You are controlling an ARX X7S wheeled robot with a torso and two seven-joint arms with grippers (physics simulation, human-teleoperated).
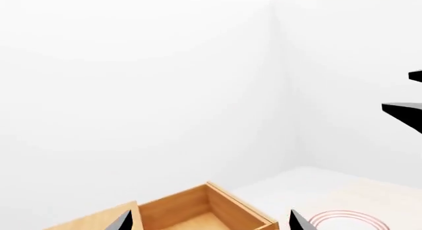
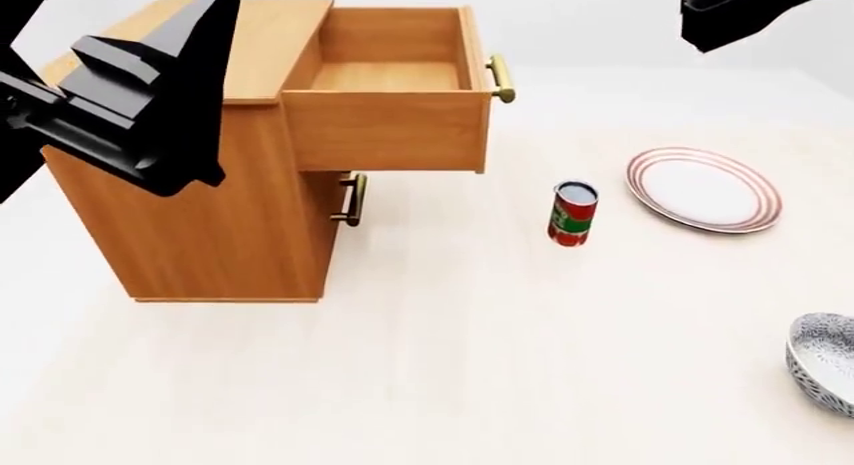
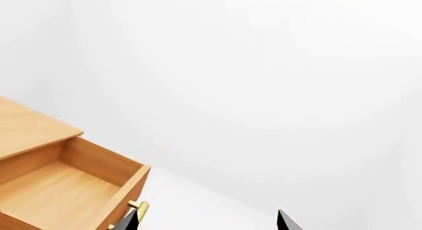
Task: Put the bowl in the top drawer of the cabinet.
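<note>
The speckled bowl (image 2: 825, 375) sits on the floor at the head view's right edge, partly cut off and far from both arms. The wooden cabinet (image 2: 200, 220) stands at the left with its top drawer (image 2: 387, 115) pulled out and nothing showing inside. My left gripper (image 1: 211, 222) is open, held high, and the drawer (image 1: 197, 212) shows far beyond its fingertips. My right gripper (image 3: 207, 222) is open too, raised in the air with the drawer's brass handle (image 3: 138, 208) beyond one fingertip. Neither gripper holds anything.
A red tin can (image 2: 573, 213) stands upright on the floor between the cabinet and a flat white red-rimmed plate (image 2: 703, 189). The lower drawer's handle (image 2: 354, 198) shows under the open drawer. My left arm (image 2: 134, 95) fills the upper left; my right arm (image 2: 761, 10) the upper right.
</note>
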